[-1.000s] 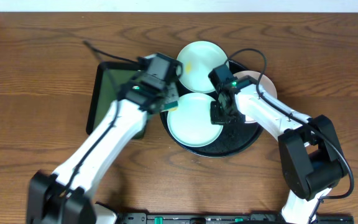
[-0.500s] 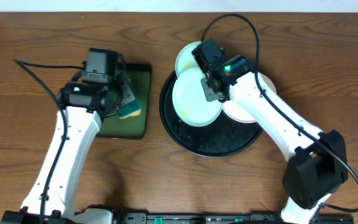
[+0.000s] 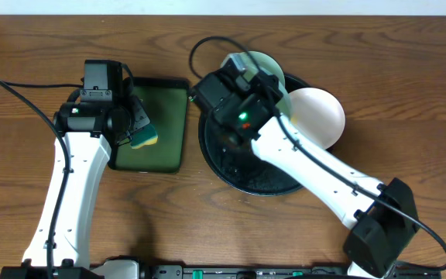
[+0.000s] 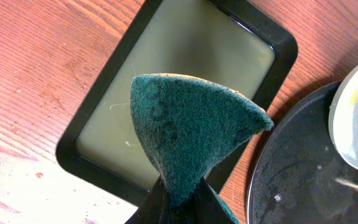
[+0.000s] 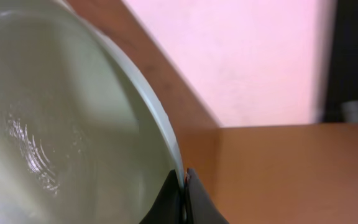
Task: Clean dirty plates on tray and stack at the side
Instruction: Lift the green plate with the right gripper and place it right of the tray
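Overhead: the left gripper (image 3: 135, 128) is clamped on a sponge (image 3: 142, 138), with the dark green tray (image 3: 165, 116) lying directly under its jaws. The right gripper (image 3: 259, 84) pinches a tilted mint plate (image 3: 274, 71) over the far part of the black tray (image 3: 254, 177). A white plate (image 3: 317, 115) rests at that tray's edge, beside the jaws on the side away from the left arm.

Left wrist: the jaws are closed on the sponge's (image 4: 191, 137) narrow end. The dark green tray (image 4: 185, 74) lies beneath them, and the black tray (image 4: 291, 174) and a smeared plate (image 4: 356, 118) sit off to one side.

Right wrist: the right gripper (image 5: 184, 193) is shut tight on the rim of the mint plate (image 5: 73, 124), whose glossy hollow spreads away from the jaws.
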Available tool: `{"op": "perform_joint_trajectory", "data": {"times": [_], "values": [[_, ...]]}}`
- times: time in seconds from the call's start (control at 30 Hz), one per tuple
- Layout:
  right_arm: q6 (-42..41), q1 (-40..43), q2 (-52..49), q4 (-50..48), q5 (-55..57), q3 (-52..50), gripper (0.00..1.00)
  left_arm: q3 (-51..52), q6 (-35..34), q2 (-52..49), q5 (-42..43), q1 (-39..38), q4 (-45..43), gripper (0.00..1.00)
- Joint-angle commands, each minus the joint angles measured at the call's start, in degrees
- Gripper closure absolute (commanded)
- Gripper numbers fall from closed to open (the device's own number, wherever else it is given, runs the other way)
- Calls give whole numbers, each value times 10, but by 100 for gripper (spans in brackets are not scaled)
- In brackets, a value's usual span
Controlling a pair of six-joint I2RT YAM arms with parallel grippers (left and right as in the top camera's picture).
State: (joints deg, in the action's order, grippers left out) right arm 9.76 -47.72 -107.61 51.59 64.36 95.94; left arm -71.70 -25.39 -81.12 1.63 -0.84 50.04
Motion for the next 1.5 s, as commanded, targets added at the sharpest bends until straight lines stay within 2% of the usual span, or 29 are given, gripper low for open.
{"op": "perform_joint_trajectory", "data": {"times": [0.0, 0.23, 0.37, 0.4, 0.47, 0.5, 0.57, 0.67, 0.73, 0.8, 0.9, 1.07, 1.17, 1.27, 1.47], "values": [[80, -15, 17, -18, 108, 14, 99, 2, 12, -1, 3, 3, 5, 93], [113, -15, 17, -21, 108, 14, 99, 2, 12, -1, 3, 3, 7, 92], [77, -13, 17, -21, 77, 14, 99, 2, 12, -1, 3, 3, 7, 92], [58, -11, 17, -20, 47, 14, 99, 2, 12, -1, 3, 3, 7, 93], [24, -3, 16, -11, -97, 14, 99, 2, 12, -1, 3, 3, 7, 93], [31, 5, 15, -4, -198, 13, 99, 2, 12, -1, 3, 3, 7, 92], [54, 20, 14, 3, -314, 13, 99, 2, 16, -1, 3, 3, 7, 92], [-8, 48, 17, -11, -268, 13, 99, 2, 23, -1, 3, 3, 11, 92], [-67, 80, 22, -23, -231, 13, 99, 2, 23, -1, 3, 3, 12, 92], [-95, 126, 30, -27, -259, 13, 99, 2, 23, -1, 3, 3, 11, 92], [-100, 209, 37, -23, -380, 13, 99, 2, 23, -1, 3, 3, 11, 92], [-100, 384, 31, -19, -657, 13, 99, 2, 23, -1, 3, 3, 11, 92], [-101, 489, 22, -19, -761, 13, 99, 2, 23, -1, 3, 3, 11, 92], [-127, 565, 8, -21, -766, 13, 99, 2, 23, -1, 3, 3, 11, 93], [-192, 667, -30, -31, -751, 13, 99, 2, 22, -1, 3, 3, 11, 92]]}}
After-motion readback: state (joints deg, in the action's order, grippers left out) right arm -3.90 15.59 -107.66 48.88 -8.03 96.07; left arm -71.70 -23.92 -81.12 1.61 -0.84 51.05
